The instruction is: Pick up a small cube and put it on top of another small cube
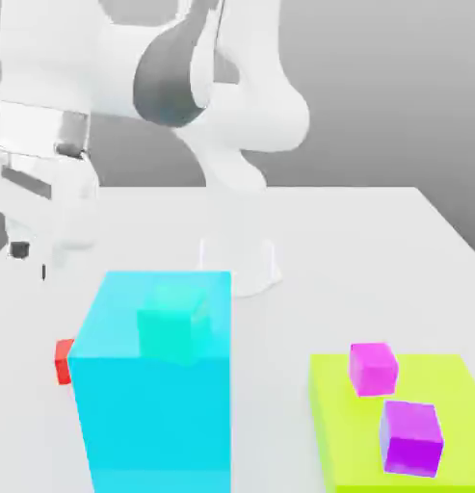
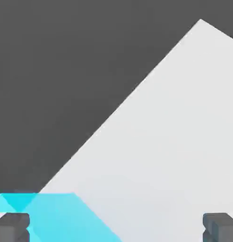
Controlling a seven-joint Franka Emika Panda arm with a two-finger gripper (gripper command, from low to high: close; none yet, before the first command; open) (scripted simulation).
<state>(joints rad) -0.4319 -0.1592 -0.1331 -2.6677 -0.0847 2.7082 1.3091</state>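
The small red cube (image 1: 64,360) rests on the white table (image 1: 376,250) at the exterior view's left, mostly hidden behind a large cyan block (image 1: 154,414). A teal small cube (image 1: 173,332) sits on top of that block. A magenta small cube and a purple one lie on a yellow-green slab (image 1: 337,424) at the right. My gripper (image 1: 31,260) hangs above the table at the far left, higher than and behind the red cube. In the hand view my gripper (image 2: 116,229) is open, its grey fingertips (image 2: 12,229) wide apart with nothing between them, and a corner of the cyan block (image 2: 52,212) shows.
The arm's white base (image 1: 239,265) stands at the middle of the table behind the cyan block. The tall cyan block rises between the red cube and the slab. The table's edge (image 2: 113,118) runs diagonally through the hand view, dark floor beyond it.
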